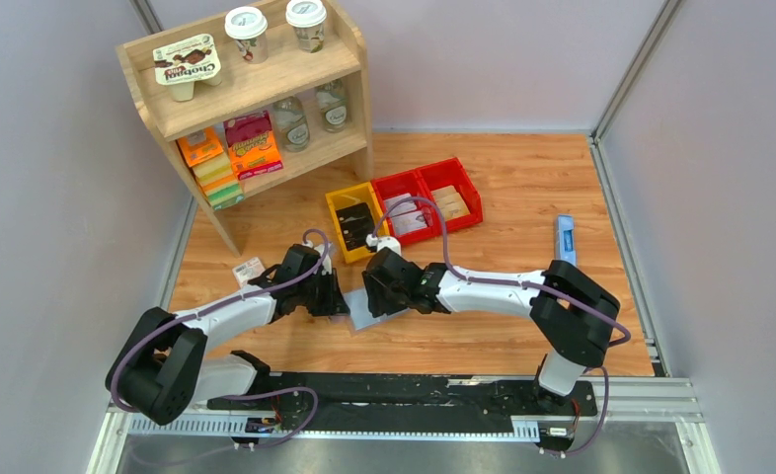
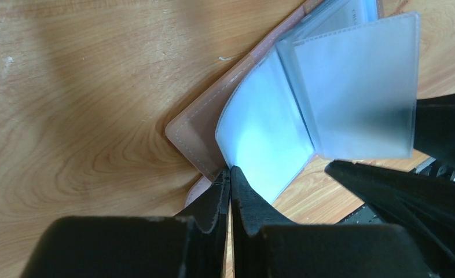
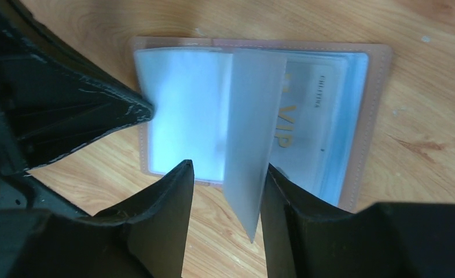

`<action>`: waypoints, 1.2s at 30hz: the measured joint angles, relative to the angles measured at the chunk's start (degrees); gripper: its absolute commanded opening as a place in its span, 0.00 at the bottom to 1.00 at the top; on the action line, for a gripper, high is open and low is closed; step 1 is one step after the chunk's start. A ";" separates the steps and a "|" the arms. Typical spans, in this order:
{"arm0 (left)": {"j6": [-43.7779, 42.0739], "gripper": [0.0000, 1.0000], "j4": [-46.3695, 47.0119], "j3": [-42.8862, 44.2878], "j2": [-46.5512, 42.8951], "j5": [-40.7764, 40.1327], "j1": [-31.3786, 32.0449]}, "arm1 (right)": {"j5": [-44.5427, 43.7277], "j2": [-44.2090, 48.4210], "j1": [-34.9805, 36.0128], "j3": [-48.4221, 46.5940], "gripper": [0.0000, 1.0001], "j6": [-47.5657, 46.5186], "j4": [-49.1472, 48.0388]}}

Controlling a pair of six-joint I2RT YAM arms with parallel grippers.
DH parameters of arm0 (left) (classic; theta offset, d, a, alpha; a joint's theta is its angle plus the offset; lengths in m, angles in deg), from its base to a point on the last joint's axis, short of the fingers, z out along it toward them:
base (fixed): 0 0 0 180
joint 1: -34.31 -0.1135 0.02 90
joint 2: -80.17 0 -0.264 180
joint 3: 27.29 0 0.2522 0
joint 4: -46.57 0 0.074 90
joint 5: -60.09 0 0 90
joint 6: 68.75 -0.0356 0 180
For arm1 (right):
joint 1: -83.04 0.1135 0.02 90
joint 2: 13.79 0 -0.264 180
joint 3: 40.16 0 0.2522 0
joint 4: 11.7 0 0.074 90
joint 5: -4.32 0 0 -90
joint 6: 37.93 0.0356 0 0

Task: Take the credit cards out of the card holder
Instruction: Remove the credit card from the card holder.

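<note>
Pale grey panel walls [image 1: 58,197] close in a wood-grain tabletop [image 1: 522,178] on three sides, with aluminium framing [image 1: 632,69] at the corners. A light wooden two-tier shelf [image 1: 275,79] stands far left. Light is even, shadows soft.

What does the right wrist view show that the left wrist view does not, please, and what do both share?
Only the right wrist: gold VIP lettering on a pale pocketed card, and the right gripper open, fingers either side of a raised frosted plastic sleeve. Both: the left gripper pinched shut on the edge of the brown bifold card holder, that holder lying open, its sleeves, and the wooden table.
</note>
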 measured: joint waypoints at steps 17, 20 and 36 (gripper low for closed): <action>2.80 0.31 1.70 -2.97 -4.28 -1.66 0.46 | 19.45 -6.82 -0.87 -0.44 0.48 -0.87 -11.43; 3.76 0.38 -0.35 -4.28 -8.94 -3.61 0.83 | 20.44 -6.82 -2.05 0.22 0.36 -0.15 -12.68; 8.70 0.37 -4.22 -1.68 -23.56 -8.85 0.87 | 21.44 -6.99 -3.37 1.77 0.12 0.42 -12.96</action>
